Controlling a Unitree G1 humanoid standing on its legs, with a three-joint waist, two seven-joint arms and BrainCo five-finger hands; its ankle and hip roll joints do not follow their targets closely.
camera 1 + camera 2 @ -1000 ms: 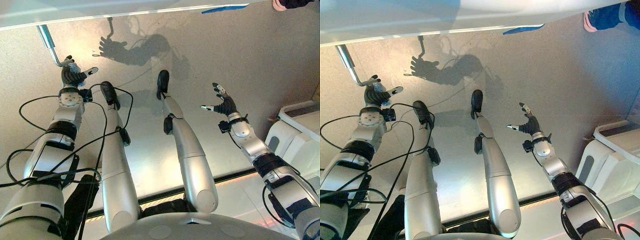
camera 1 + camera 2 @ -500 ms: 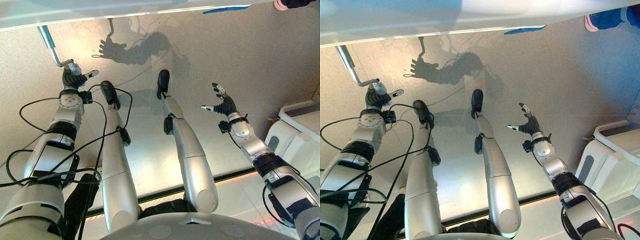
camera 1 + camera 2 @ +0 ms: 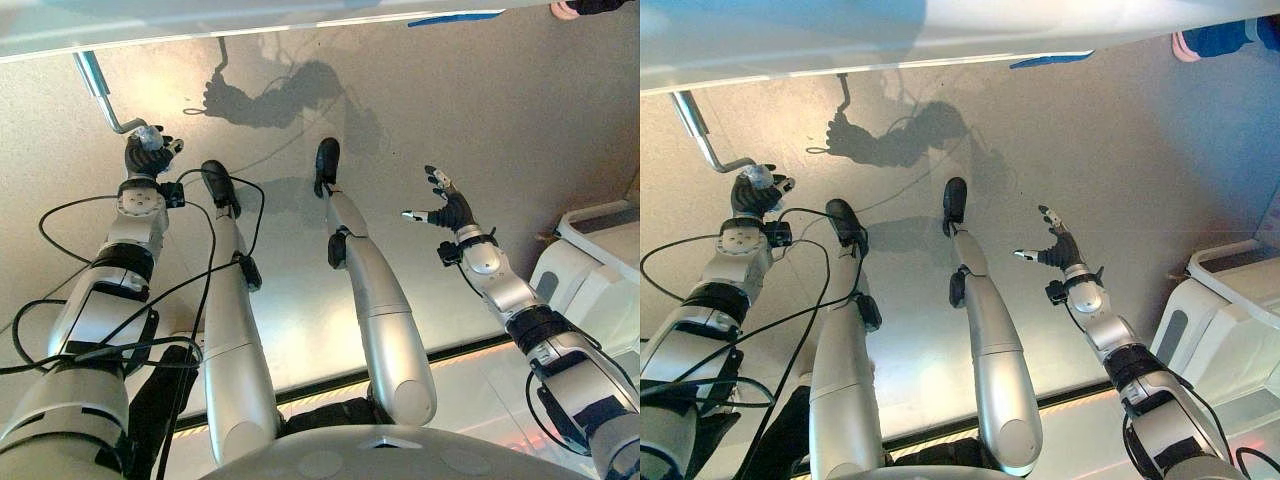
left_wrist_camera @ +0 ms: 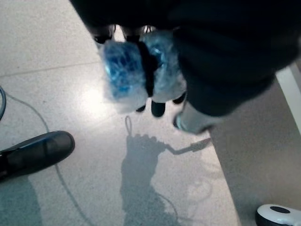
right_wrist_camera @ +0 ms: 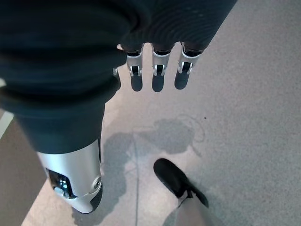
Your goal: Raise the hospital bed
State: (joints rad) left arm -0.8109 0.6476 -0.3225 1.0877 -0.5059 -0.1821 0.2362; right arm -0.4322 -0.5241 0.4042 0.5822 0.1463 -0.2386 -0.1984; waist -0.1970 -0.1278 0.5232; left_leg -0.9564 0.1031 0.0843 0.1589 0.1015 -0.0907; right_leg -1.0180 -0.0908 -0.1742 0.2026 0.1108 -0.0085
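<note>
The pale edge of the hospital bed [image 3: 200, 25] runs across the far side of the scene. A bent metal crank [image 3: 97, 78] hangs down from it on the left. My left hand [image 3: 146, 155] is at the crank's lower end. Its fingers are curled round the crank's blue grip [image 4: 124, 75], which is wrapped in clear film. The same crank [image 3: 692, 125] and left hand [image 3: 752, 192] show in the right eye view. My right hand [image 3: 448, 211] hovers over the floor on the right, away from the bed, with straight fingers [image 5: 157, 75] holding nothing.
A white machine [image 3: 590, 270] stands at the right edge, close to my right arm. A strip of blue tape [image 3: 450, 17] lies by the bed's edge. A person's shoe [image 3: 1215, 38] is at the far right. Speckled floor lies between the arms.
My left hand's thumb and outstretched finger have curled in, and the hand is closing round the crank's grip. The right hand has stayed where it was.
</note>
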